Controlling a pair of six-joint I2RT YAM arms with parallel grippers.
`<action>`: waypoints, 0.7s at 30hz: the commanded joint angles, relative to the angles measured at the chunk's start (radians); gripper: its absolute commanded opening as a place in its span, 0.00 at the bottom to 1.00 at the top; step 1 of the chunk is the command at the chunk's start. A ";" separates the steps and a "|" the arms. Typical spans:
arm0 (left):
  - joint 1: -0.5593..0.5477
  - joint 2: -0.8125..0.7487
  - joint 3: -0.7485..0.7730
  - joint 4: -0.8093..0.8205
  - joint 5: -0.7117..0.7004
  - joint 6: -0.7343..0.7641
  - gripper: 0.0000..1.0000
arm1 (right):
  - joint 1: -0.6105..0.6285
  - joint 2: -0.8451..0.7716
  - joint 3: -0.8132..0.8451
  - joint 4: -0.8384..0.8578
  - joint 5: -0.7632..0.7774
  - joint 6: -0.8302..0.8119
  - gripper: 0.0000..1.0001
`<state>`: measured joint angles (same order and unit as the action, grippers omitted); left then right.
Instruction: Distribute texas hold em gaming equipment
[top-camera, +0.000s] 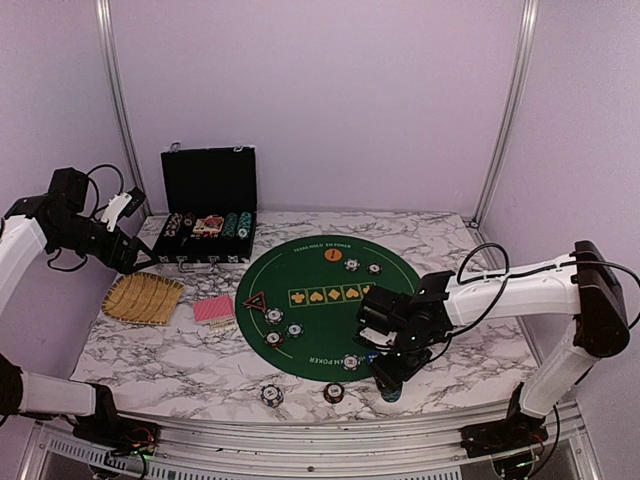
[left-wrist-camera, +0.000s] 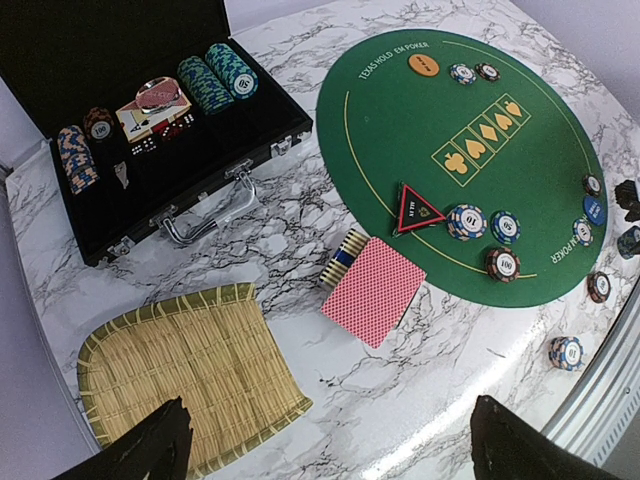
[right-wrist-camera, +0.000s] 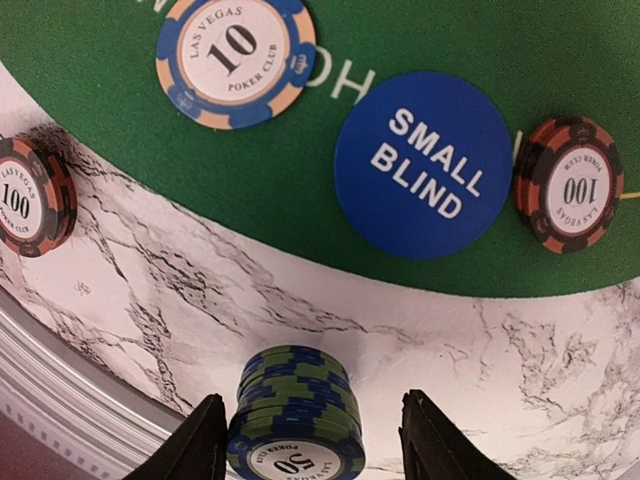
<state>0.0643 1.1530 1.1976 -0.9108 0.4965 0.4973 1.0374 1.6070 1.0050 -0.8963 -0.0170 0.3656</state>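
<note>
The jaws of the right gripper (top-camera: 392, 385) are set apart around a stack of blue-green "50" poker chips (right-wrist-camera: 297, 425), not clamped on it. The stack is stood on the marble table (right-wrist-camera: 150, 290) just off the 5 o'clock edge of the green felt mat (top-camera: 300, 272), with the blue "small blind" disc (right-wrist-camera: 425, 165) at its 11 o'clock. The left gripper (left-wrist-camera: 328, 425) is spread wide.
</note>
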 joint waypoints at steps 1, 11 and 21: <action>-0.003 -0.004 0.020 -0.023 0.009 0.000 0.99 | 0.009 0.007 0.003 0.019 0.011 0.003 0.55; -0.003 -0.004 0.017 -0.023 0.009 0.000 0.99 | 0.011 -0.004 0.027 -0.003 0.012 0.004 0.41; -0.003 -0.004 0.011 -0.023 0.014 0.004 0.99 | 0.018 -0.024 0.104 -0.084 0.049 -0.001 0.38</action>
<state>0.0643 1.1530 1.1976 -0.9108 0.4969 0.4973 1.0443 1.6077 1.0477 -0.9371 -0.0017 0.3664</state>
